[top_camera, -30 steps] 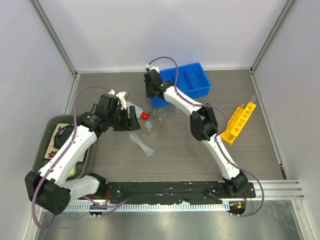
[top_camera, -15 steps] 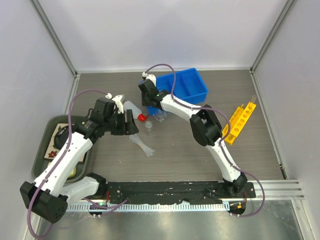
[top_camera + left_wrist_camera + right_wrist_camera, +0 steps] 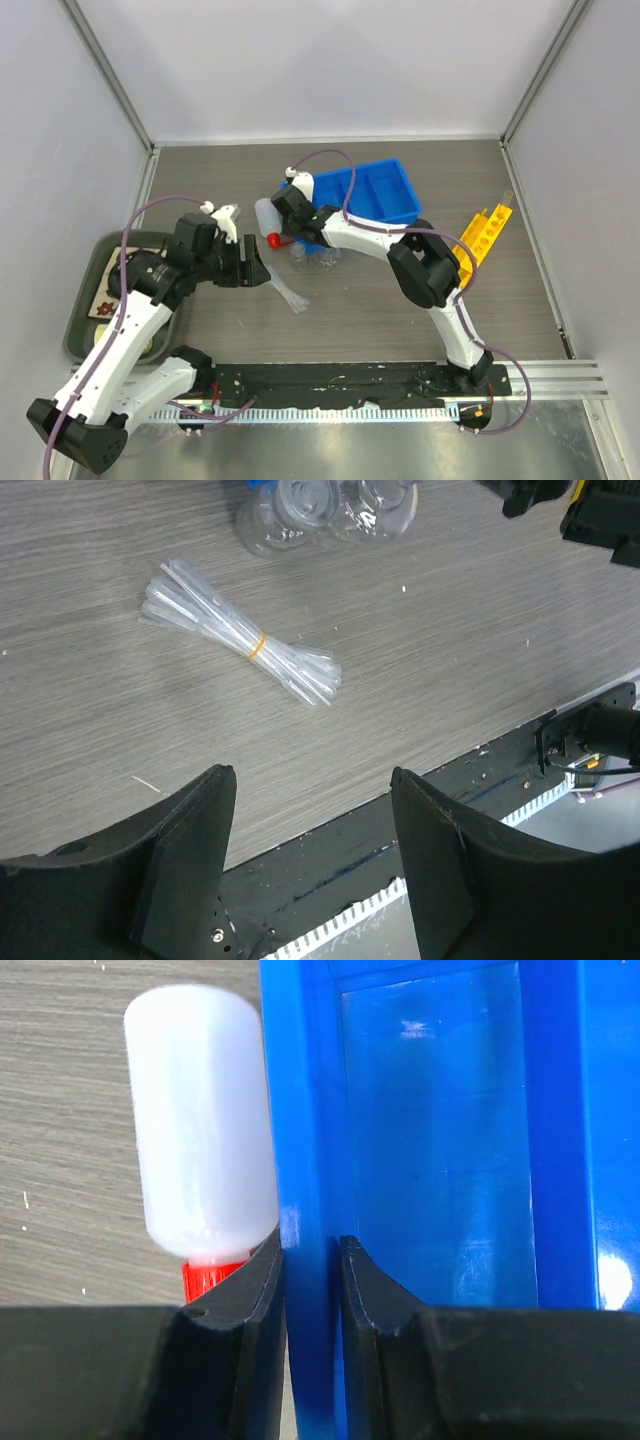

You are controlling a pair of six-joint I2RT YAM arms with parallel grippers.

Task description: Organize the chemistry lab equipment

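Left wrist view holds the relation that matters: the pipette bundle (image 3: 215,620) lies on the worktop (image 3: 480,650) ahead of the left tool (image 3: 312,775), apart from it and a little to its left. Its long axis runs diagonally, oblique to the gap between the fingers, so a pick would likely call for a forward reach and a wrist turn. The left arm is plainly the nearer one. Its tool stands apart and empty. The pipettes are thin, clear, flexible-looking tubes cinched by a yellow band (image 3: 258,646), and just beyond them stand small glass beakers (image 3: 300,505), smooth and round. The right tool (image 3: 310,1245) is clamped on the side wall of the blue bin (image 3: 430,1160), which is glossy hard plastic. A squeeze bottle (image 3: 200,1120), matte white and cylindrical, lies just outside that wall.
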